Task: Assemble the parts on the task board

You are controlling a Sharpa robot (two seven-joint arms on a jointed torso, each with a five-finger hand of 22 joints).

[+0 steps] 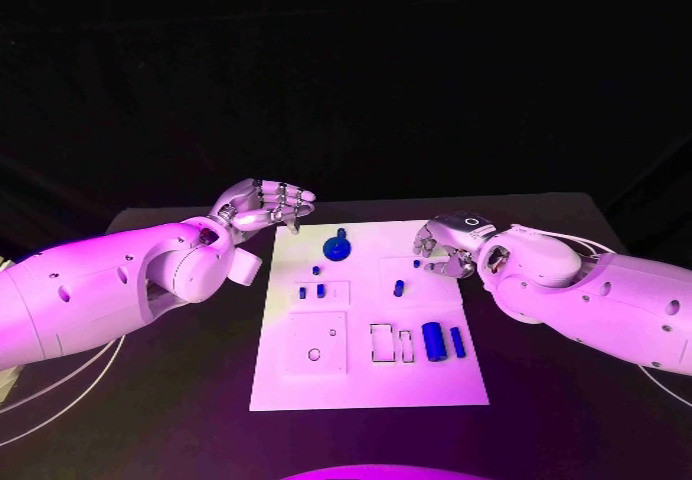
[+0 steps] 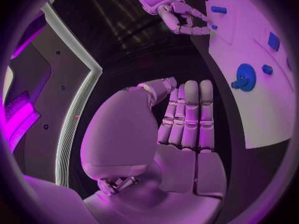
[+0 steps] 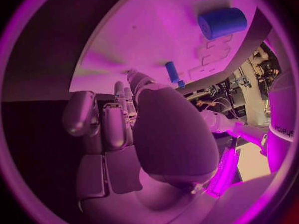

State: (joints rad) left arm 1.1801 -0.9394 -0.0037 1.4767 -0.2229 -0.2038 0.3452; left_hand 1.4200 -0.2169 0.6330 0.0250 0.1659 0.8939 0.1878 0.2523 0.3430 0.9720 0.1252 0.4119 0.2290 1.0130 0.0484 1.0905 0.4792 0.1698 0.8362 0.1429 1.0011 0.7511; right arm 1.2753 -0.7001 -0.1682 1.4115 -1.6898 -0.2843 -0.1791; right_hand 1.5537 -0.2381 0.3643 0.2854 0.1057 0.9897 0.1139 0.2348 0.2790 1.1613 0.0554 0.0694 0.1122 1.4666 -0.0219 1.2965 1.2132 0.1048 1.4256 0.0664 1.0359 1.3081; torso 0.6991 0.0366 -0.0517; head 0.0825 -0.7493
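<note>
The white task board (image 1: 289,385) lies in the middle of the black table. On it are a round blue part (image 1: 338,247), several small blue pegs (image 1: 400,288), a thick blue cylinder (image 1: 433,341) and a thin blue bar (image 1: 457,342). My left hand (image 1: 268,210) hovers over the board's far left corner, its fingers (image 2: 187,117) straight and side by side, holding nothing. My right hand (image 1: 444,250) hangs over the board's right edge with bent, parted fingers. Its fingertips (image 2: 207,30) reach down beside a small blue piece (image 1: 417,264). Nothing sits between them. The cylinder (image 3: 222,22) and a peg (image 3: 171,72) lie nearer me than that hand.
Rectangular recesses and outlines (image 1: 382,342) mark the near half of the board, and a square plate with a hole (image 1: 315,343) sits at its near left. Black table (image 1: 577,400) surrounds the board on all sides.
</note>
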